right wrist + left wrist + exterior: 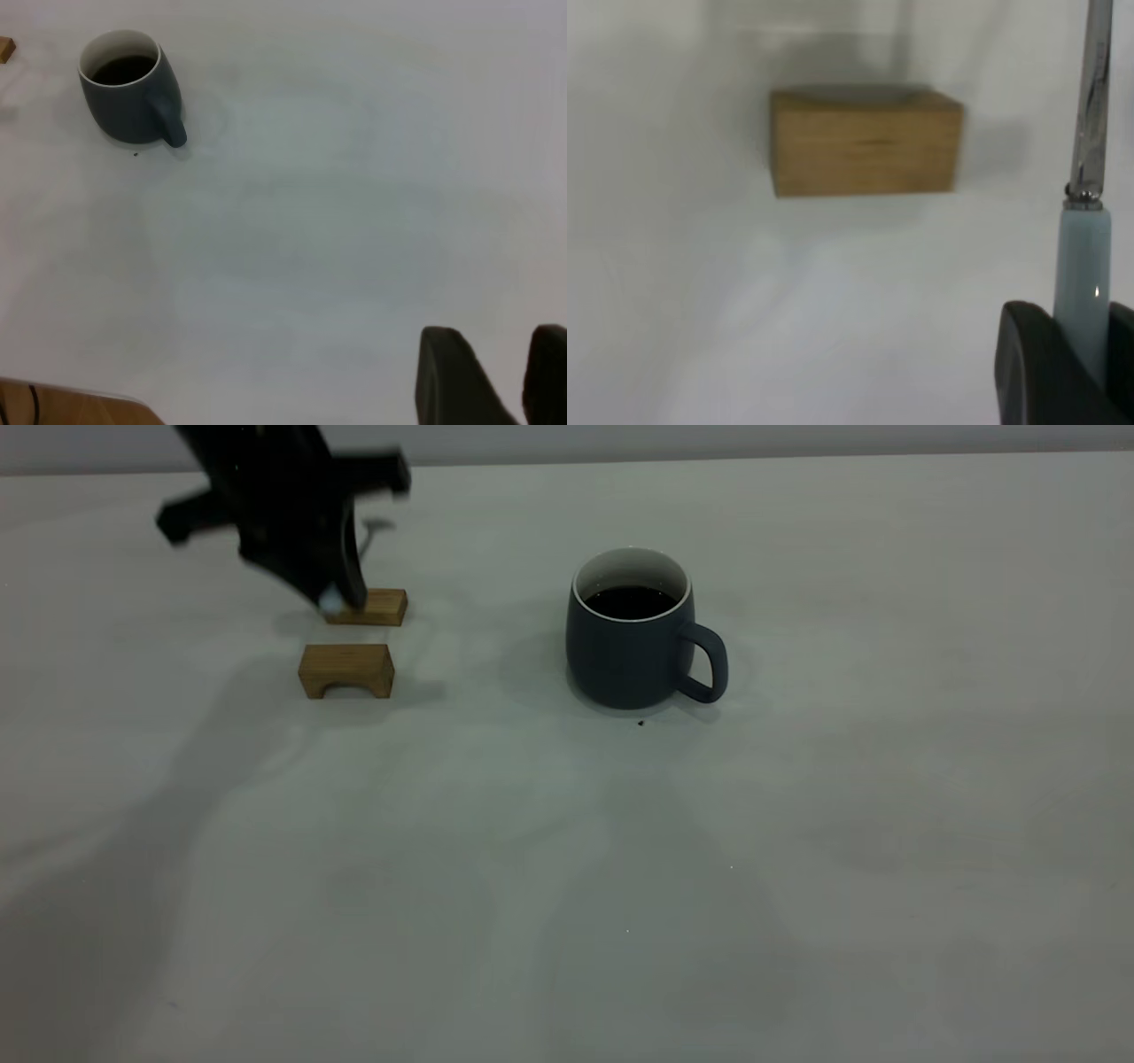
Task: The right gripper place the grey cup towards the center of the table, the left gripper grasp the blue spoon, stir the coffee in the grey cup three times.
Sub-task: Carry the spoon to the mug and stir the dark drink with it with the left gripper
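Observation:
The grey cup [629, 646] stands upright near the middle of the table [567, 886], handle to the right, with dark coffee [631, 600] inside. At the far left, my left gripper [335, 595] hangs just above the wooden blocks, shut on the blue spoon [330, 599]. In the left wrist view the left gripper [1079, 323] pinches the blue spoon [1081, 266] by its pale handle, and the metal neck points away; the bowl is out of view. My right gripper [518, 367] is open and holds nothing, far from the grey cup [133, 102]. It is outside the exterior view.
Two tan wooden blocks lie left of the cup: an arched one [347, 670] nearer the front and a plain one [376, 607] behind it. A wooden thing shows beyond the table's edge.

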Robot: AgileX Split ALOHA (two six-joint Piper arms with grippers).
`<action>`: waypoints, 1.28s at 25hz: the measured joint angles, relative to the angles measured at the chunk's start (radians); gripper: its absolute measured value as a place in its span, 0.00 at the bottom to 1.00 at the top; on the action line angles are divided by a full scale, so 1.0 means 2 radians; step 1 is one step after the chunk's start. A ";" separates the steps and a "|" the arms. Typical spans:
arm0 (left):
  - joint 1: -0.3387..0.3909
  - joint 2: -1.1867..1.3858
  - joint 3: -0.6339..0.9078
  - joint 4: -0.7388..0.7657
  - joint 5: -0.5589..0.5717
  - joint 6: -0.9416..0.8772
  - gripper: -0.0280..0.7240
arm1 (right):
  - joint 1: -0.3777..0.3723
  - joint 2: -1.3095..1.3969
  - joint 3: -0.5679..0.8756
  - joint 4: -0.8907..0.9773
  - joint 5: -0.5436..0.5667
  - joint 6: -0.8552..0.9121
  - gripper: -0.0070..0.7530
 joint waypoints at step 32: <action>-0.025 0.089 -0.105 -0.605 0.131 -0.412 0.25 | 0.000 0.000 0.000 0.000 0.000 0.000 0.32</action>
